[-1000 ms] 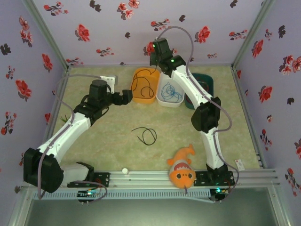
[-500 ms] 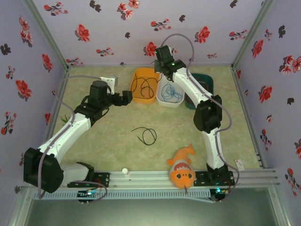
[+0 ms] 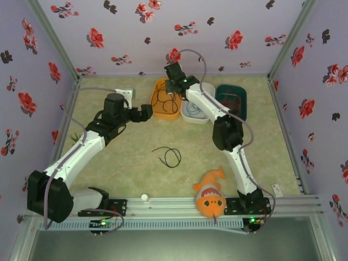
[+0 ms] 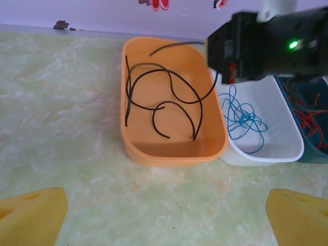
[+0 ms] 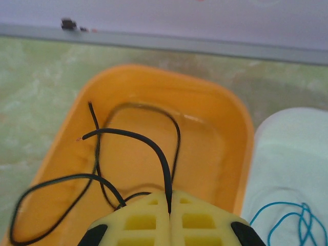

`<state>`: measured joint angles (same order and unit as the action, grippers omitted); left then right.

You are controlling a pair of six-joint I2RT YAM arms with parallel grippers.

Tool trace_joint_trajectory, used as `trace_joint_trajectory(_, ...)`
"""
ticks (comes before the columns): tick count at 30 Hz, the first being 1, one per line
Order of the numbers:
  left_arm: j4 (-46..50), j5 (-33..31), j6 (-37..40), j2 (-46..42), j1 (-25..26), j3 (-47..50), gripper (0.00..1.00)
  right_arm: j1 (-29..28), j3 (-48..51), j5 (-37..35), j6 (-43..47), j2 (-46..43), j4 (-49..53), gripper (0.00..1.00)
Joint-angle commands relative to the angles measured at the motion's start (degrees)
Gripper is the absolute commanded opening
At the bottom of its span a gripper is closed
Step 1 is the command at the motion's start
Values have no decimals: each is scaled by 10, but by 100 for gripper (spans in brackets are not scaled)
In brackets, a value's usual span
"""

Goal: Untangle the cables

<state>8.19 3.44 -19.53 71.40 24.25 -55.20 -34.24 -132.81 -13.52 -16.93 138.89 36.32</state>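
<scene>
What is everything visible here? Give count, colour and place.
orange tray: one, far side
white tray: one, right beside it
green tray: one, dark, rightmost
black cable: one or more, in orange tray
loose black cable: one, on table
blue cable: one, in white tray
red cable: count unclear, in green tray
fish toy: one, orange, near edge
left pincer: open, yellow pads, facing orange tray
right pincer: shut on black cable, above orange tray

White-and-black arms (image 3: 76, 155), yellow fingers (image 5: 138, 223), grey cables (image 3: 193, 51)
</scene>
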Motion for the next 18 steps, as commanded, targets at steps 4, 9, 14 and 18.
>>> trace_joint_trajectory(4,1,-10,-10,-4,-3,9,100,3,-33,13,-7,43,44,0)
trace_joint_trajectory(9,2,-10,-13,-3,-3,11,100,5,-40,29,-10,58,52,6)
trace_joint_trajectory(14,1,-9,-19,-4,-2,11,100,5,-74,29,0,51,77,27)
trace_joint_trajectory(18,0,-10,-25,-6,-3,13,100,6,-77,28,5,22,90,38)
